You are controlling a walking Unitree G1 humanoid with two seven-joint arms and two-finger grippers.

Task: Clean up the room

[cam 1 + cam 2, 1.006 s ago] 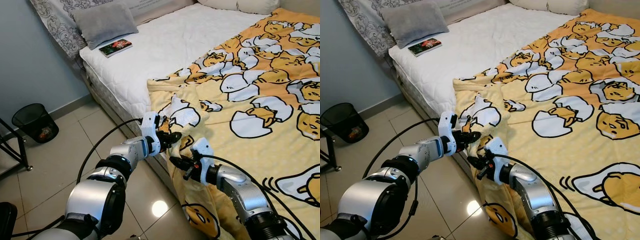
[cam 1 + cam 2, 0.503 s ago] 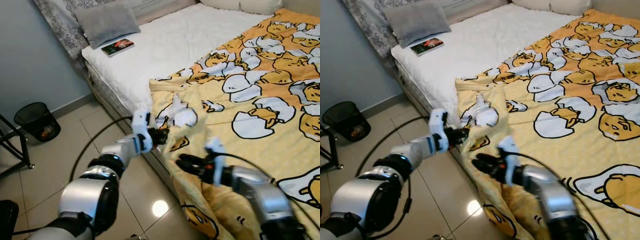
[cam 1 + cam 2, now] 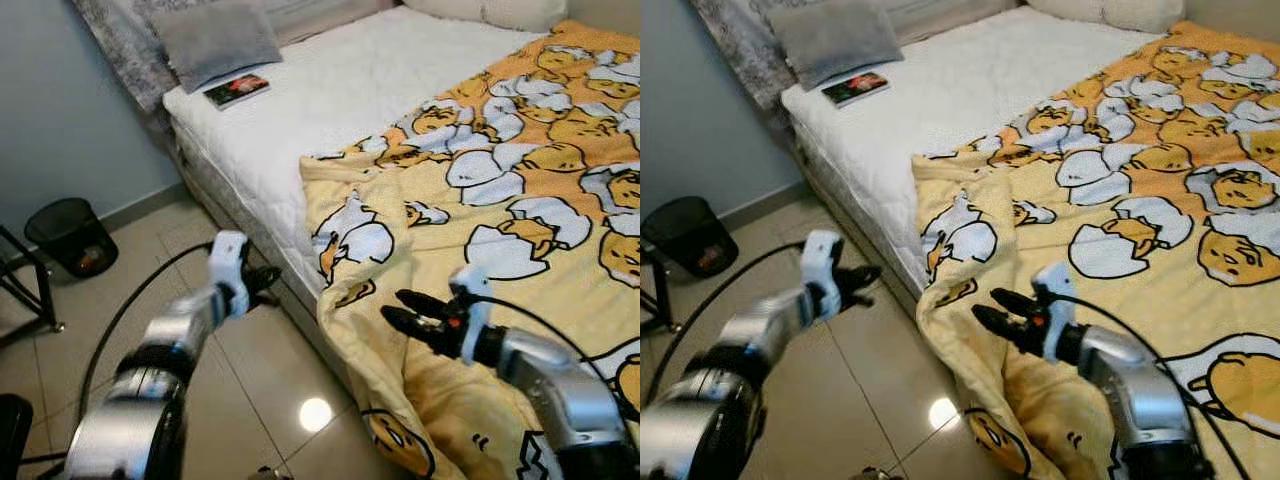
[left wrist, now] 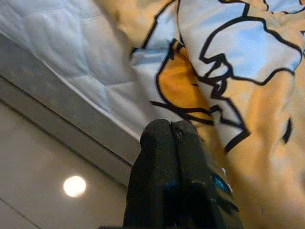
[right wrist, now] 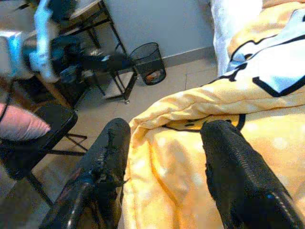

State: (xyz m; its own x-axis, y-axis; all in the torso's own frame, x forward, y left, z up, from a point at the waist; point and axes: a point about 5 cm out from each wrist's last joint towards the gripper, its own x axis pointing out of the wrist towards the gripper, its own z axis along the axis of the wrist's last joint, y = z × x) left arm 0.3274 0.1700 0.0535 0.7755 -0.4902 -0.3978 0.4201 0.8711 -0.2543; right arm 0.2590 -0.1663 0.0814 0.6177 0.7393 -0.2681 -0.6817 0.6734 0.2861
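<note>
Right gripper (image 3: 403,309) fingers spread, empty, over yellow egg-print blanket (image 3: 520,200) draped off the bed (image 3: 330,90) edge at 5 o'clock; left gripper (image 3: 262,283) pinched closed, empty, over floor. Best: clamp the hanging hem deep, both sides, lift evenly onto mattress

We see a yellow blanket (image 3: 520,200) printed with white cracked eggshells outlined in black and orange-yellow yolk figures. Under it we see a white quilted mattress (image 3: 330,95), and at its head a plain grey pillow (image 3: 215,38) against grey-and-white patterned fabric (image 3: 725,35). We make out a book (image 3: 236,90) with a dark cover touched with red and green. The wall (image 3: 60,120) is pale blue-grey, the floor tiles (image 3: 130,290) light beige and glossy. The mesh bin (image 3: 70,235) is black. Our arms are silver; the left gripper (image 3: 262,283) and right gripper (image 3: 402,309) have black fingers, on white housings.
</note>
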